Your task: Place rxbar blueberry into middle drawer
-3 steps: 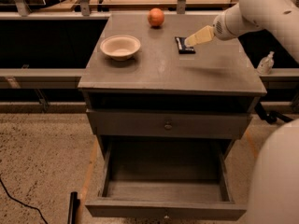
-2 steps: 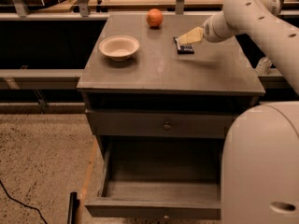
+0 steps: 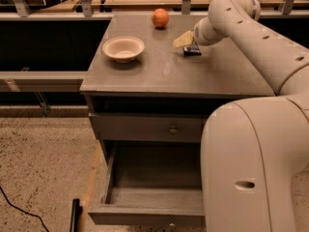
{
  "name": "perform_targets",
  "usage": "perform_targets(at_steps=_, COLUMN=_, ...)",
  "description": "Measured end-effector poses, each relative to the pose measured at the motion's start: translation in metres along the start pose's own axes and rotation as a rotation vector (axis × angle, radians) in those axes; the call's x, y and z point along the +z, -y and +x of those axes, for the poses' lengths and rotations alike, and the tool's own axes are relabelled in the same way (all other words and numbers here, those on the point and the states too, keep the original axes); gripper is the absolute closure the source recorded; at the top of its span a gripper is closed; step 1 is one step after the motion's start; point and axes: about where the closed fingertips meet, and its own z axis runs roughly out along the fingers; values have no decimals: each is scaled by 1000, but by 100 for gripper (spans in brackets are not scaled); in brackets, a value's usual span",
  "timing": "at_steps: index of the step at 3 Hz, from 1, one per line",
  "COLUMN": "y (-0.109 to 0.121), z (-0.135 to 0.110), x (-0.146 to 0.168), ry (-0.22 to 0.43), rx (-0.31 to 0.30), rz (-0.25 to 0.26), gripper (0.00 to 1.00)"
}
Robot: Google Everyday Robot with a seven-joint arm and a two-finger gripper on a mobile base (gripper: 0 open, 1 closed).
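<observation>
Your claw (image 3: pixel 185 39) hangs just over the bar (image 3: pixel 192 50) on the surface (image 3: pixel 159 74); you cannot tell its state. The drawer (image 3: pixel 145 214) stands open well below it.

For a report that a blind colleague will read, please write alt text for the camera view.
The robot's gripper is at the rxbar blueberry on the grey cabinet top, near an orange fruit and a pale bowl. Below, the middle drawer stands pulled open under the shut upper drawer.
</observation>
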Motion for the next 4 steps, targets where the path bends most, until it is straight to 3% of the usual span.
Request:
perform_targets(at_steps=1, y=-9, z=4, x=18, ry=-40, rx=-19, rz=25, gripper=41)
perform_targets(at_steps=3, y=-11, z=3, x=21, ry=-56, rx=-26, rz=42, gripper=88)
perform_targets(at_steps=4, y=-11, z=2, x=20, ry=-56, rx=-26, rz=42, gripper=100)
